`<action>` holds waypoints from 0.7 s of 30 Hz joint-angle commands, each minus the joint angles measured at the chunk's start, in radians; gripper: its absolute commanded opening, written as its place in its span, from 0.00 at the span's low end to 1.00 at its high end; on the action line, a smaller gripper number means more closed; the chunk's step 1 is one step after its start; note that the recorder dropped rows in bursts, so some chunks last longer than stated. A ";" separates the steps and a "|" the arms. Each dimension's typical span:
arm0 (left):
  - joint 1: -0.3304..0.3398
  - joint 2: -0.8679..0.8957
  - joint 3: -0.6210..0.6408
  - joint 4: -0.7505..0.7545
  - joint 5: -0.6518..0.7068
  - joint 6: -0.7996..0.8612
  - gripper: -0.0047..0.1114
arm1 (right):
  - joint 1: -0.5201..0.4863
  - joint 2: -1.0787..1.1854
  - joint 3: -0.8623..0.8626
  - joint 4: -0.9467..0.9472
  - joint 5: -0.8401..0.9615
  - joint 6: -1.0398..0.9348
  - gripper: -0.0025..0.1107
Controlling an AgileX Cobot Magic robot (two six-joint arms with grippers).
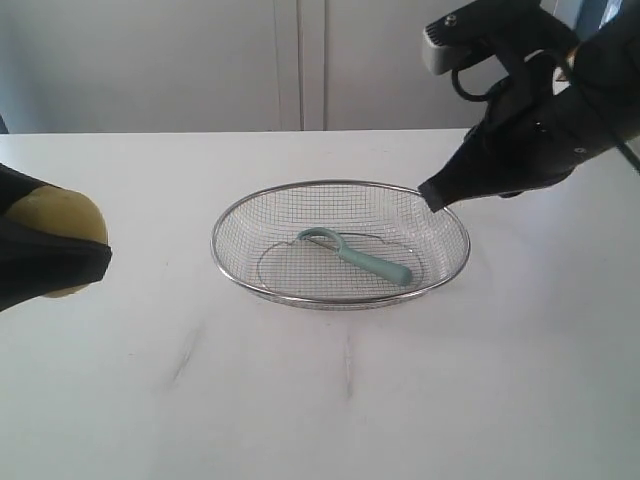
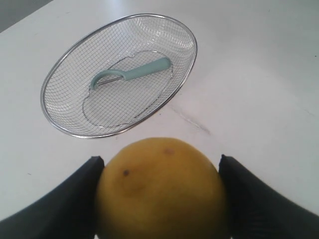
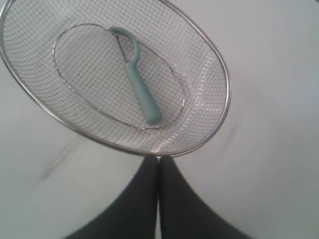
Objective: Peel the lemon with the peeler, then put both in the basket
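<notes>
My left gripper (image 1: 85, 255) is shut on the yellow lemon (image 1: 60, 222) and holds it above the table at the far left, well apart from the basket. In the left wrist view the lemon (image 2: 162, 191) fills the gap between the two black fingers (image 2: 65, 199); no sticker shows. The teal-handled peeler (image 1: 360, 258) lies flat inside the silver wire-mesh basket (image 1: 214, 245) in the middle of the table. My right gripper (image 1: 432, 195) is shut with nothing between its fingers, its tips in the air well above the basket's rim (image 3: 227, 94). The peeler (image 3: 138, 82) lies free of it.
The basket stands on a white tabletop (image 1: 330, 400) with faint grey streaks. A pale wall with panel seams (image 1: 300, 60) runs behind the table's back edge. Nothing else lies on the table.
</notes>
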 commanded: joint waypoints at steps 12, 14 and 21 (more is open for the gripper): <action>-0.002 -0.010 0.001 -0.018 -0.031 0.004 0.04 | -0.005 -0.279 0.050 -0.004 0.235 0.018 0.02; -0.002 -0.010 0.001 -0.018 -0.031 0.004 0.04 | -0.005 -0.297 0.050 -0.004 0.237 0.018 0.02; -0.002 -0.010 0.001 -0.018 -0.029 0.004 0.04 | -0.005 -0.344 0.050 -0.004 0.235 0.018 0.02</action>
